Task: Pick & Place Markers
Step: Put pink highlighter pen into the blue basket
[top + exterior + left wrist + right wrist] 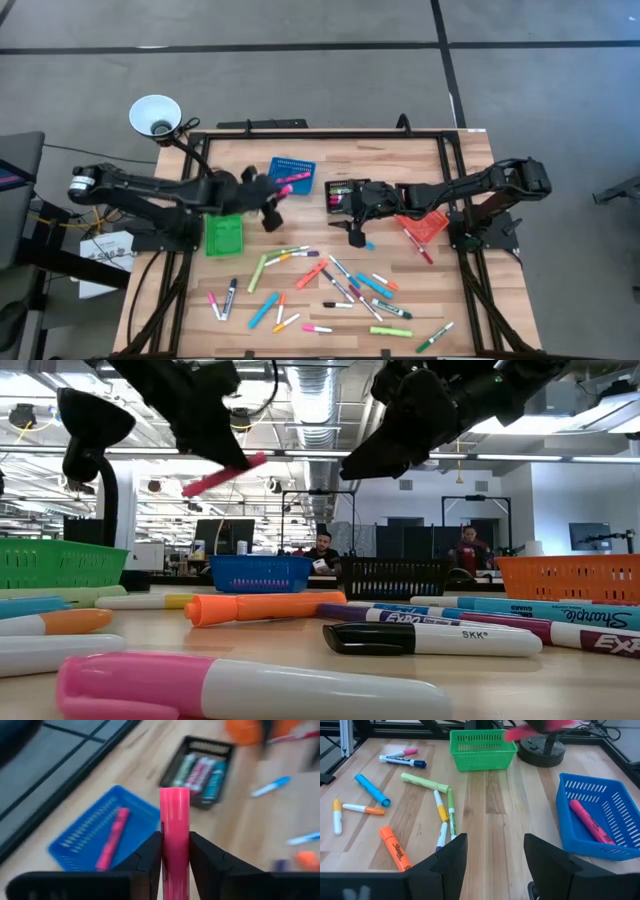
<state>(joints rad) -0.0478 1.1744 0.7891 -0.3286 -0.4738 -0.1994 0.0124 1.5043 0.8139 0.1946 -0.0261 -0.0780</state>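
Observation:
My left gripper [272,200] hovers by the near edge of the blue bin [292,175], shut on a pink marker [174,815], which shows high and tilted in the low view [225,473]. Another pink marker [112,840] lies flat inside that blue bin. My right gripper [356,232] is open and empty above the table's middle, just near of the black bin [345,192], its fingers [445,860] partly spread. Several loose markers [340,290] lie on the near half of the table. My left gripper pinches the pink marker between its two fingers [150,860], one on each side of the barrel [174,855]. The marker runs across the fingers and sticks out on both sides of them. It is lifted clear of the table and tilted, above the blue bin's near edge.
The black bin [200,767] holds four markers. The green bin [223,235] sits under the left arm, the orange bin [425,228] under the right arm. A white lamp [156,115] stands at the far left corner. A dark rail frames the table [330,130].

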